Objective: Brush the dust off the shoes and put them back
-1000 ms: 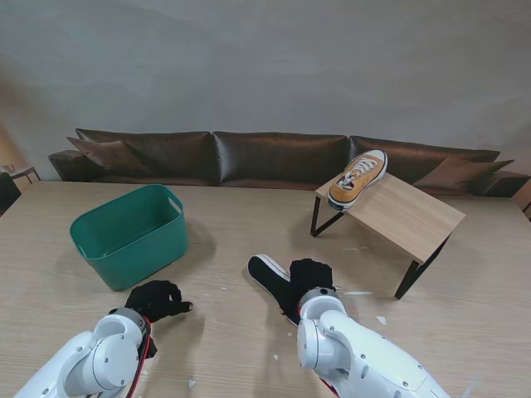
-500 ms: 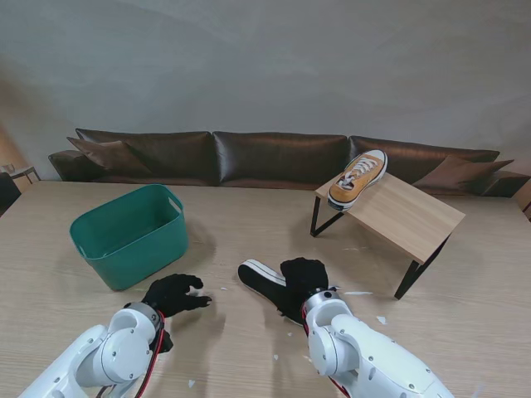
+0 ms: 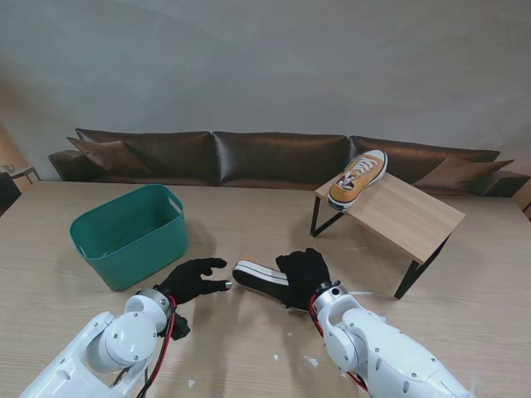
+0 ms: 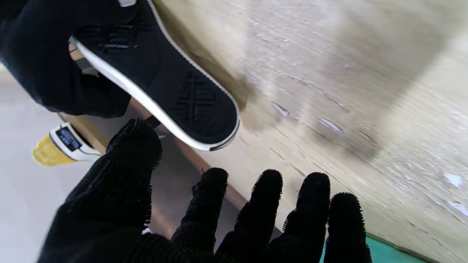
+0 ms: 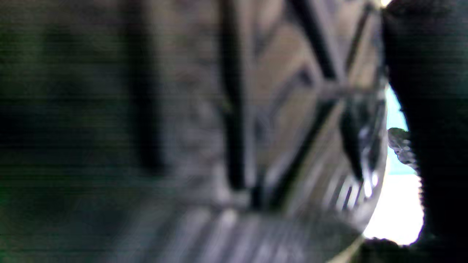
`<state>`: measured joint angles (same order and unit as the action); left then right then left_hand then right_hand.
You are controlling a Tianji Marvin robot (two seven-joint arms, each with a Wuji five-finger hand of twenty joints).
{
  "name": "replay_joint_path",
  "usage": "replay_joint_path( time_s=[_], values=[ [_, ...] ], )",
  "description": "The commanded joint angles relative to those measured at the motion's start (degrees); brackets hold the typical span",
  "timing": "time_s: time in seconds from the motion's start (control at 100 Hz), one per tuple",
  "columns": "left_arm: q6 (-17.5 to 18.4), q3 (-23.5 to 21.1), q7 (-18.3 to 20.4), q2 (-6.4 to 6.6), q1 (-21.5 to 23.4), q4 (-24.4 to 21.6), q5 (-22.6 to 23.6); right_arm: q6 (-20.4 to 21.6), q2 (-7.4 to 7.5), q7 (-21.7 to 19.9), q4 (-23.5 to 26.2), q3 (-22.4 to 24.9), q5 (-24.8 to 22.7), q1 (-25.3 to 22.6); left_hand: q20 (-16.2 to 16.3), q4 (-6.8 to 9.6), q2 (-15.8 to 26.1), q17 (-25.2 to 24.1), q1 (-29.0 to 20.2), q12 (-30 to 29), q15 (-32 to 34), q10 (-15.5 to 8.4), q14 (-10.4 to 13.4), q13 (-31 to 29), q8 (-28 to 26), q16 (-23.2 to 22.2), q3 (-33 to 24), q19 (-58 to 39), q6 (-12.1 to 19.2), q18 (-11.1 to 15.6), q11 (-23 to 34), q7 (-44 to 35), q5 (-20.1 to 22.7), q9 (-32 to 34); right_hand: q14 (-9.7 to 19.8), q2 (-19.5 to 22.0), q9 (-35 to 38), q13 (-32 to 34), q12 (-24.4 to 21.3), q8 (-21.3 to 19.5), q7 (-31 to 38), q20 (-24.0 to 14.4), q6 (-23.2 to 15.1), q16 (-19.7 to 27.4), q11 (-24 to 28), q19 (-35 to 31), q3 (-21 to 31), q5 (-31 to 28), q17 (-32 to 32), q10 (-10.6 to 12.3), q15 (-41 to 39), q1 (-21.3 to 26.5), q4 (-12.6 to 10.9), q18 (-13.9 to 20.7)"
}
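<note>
Right hand [image 3: 304,270] swung shoe [image 3: 259,279] left — left hand [image 3: 192,280] advanced.

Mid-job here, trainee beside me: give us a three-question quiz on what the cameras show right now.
1. True or false: the right hand holds the black-soled shoe with its sole turned toward the left hand.
2. Where is the other yellow shoe? A) in the green basket B) on the small wooden stand C) on the sofa
3. Fill in: the left hand's fingers are spread and hold ____.

Key: 1 true; 2 B; 3 nothing.
</note>
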<state>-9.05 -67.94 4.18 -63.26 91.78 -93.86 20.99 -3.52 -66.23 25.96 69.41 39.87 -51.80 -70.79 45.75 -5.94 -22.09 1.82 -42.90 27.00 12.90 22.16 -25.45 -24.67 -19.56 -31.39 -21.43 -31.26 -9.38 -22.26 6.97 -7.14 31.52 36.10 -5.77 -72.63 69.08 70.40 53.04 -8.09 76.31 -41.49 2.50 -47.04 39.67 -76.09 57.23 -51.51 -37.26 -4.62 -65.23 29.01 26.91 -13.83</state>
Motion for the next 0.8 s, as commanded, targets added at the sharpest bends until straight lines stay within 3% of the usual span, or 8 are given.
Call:
replay_joint_path(
  time_s=[0.0,0.06,0.09,0.24,0.4,0.48,0.66,0.79],
  values=[
    [-0.4,0.0,1.4,-0.64,-0.7,0.1,-0.3,0.9,0.27,-0.6,0.4,0.1,-1.0,0.6,1.3,2.18,1.6,0.6,-0.2,-0.8,-1.5,0.4,-0.6,2.0,0.3,0.9,1.7,3.3,-0.3,0.4,-0.5,-0.3,0.2,-1.1,6.5,1.3,2.4,4.5,1.4,-2.0,9.9,-1.7,-15.5,0.5,-0.1,-0.8,26.0,-4.3,-18.4,2.8,-1.7,12.3,-5.0,1.2],
    [-0.9,0.2,2.2,-0.6,-1.3,0.2,-1.4,2.1,0.49,0.2,0.2,0.3,-1.7,0.8,1.6,2.2,1.9,0.9,-0.1,-0.9,-1.8,0.3,-0.8,2.3,0.3,0.9,2.1,4.3,-0.2,0.3,-0.5,-0.2,0.1,-1.4,6.6,1.3,2.4,4.5,1.5,-2.0,9.9,-1.7,-15.5,0.5,-0.2,-0.7,26.0,-4.3,-18.3,2.8,-1.7,12.4,-5.0,1.4],
    [-1.2,0.3,2.9,-0.54,-1.6,0.3,-1.9,2.8,0.62,0.5,0.2,0.3,-2.2,0.8,4.2,2.47,2.3,1.8,-0.7,-1.0,-2.0,0.3,-0.8,2.2,0.3,0.8,3.7,7.2,-0.1,0.3,-0.6,0.2,-0.4,-1.8,6.6,1.3,2.3,4.5,1.6,-2.1,10.0,-1.8,-15.6,0.5,-0.2,-0.6,26.1,-4.3,-18.2,2.9,-1.7,12.4,-5.0,1.5],
    [-2.1,1.2,5.0,-0.38,-3.6,1.3,-3.9,4.9,1.24,1.9,0.3,0.7,-4.2,1.0,6.2,2.67,2.7,3.6,-0.9,-1.2,-2.5,0.2,-0.9,2.3,0.6,0.8,5.2,12.3,0.5,0.0,-0.7,0.8,-1.8,-2.5,6.7,1.5,2.2,4.5,1.9,-2.2,10.0,-1.9,-15.7,0.7,-0.3,-0.3,26.0,-4.2,-18.2,3.0,-1.5,12.4,-5.0,1.8],
    [-2.3,2.7,6.3,-0.37,-6.1,3.3,-5.3,5.6,1.21,1.5,-0.1,0.5,-3.8,1.3,7.5,2.75,2.8,3.6,-1.2,-1.1,-2.6,0.3,-1.1,2.0,0.6,0.7,5.4,12.5,0.3,0.1,-0.6,0.6,-1.4,-2.2,6.7,1.5,2.1,4.5,2.2,-2.2,10.0,-2.0,-15.5,0.7,-0.2,0.0,26.1,-4.3,-18.1,3.0,-1.5,12.7,-5.1,2.0],
    [-2.6,3.4,6.8,-0.38,-7.1,4.2,-5.9,6.7,2.08,0.2,3.8,3.8,-5.4,-1.3,7.9,2.77,2.8,3.7,-1.1,-1.1,-2.6,0.2,-1.2,2.0,0.7,0.7,5.5,12.7,0.2,0.1,-0.7,0.9,-2.1,-2.3,6.5,1.5,2.1,4.5,2.2,-2.3,10.0,-2.0,-15.4,0.8,-0.2,0.2,26.1,-4.3,-18.1,2.9,-1.4,12.9,-5.2,2.0],
    [-4.5,4.3,8.7,-0.24,-9.0,5.4,-7.1,10.3,2.56,2.3,5.1,5.6,-7.1,-2.6,8.5,2.75,3.0,3.7,-0.4,-1.2,-2.9,0.5,-1.3,2.3,1.8,0.7,6.4,13.2,-0.2,-0.1,-0.9,2.5,-4.5,-3.0,6.5,1.5,2.0,4.5,2.4,-2.4,10.0,-2.0,-15.3,0.8,-0.2,0.6,26.1,-4.4,-18.0,2.9,-1.3,13.1,-5.2,2.4],
    [-4.0,4.4,9.8,-0.46,-10.2,6.6,-10.9,12.5,2.69,3.2,5.4,6.4,-7.5,-3.0,8.8,2.72,2.5,3.6,0.8,-1.3,-3.0,0.3,-1.3,2.4,2.3,0.7,7.8,13.5,2.0,-0.1,-0.9,2.7,-4.9,-3.2,6.7,1.6,1.8,4.4,2.5,-2.5,10.0,-2.0,-15.4,1.0,-0.2,0.9,26.0,-4.5,-18.0,3.1,-1.1,13.1,-5.3,2.7]
  ],
)
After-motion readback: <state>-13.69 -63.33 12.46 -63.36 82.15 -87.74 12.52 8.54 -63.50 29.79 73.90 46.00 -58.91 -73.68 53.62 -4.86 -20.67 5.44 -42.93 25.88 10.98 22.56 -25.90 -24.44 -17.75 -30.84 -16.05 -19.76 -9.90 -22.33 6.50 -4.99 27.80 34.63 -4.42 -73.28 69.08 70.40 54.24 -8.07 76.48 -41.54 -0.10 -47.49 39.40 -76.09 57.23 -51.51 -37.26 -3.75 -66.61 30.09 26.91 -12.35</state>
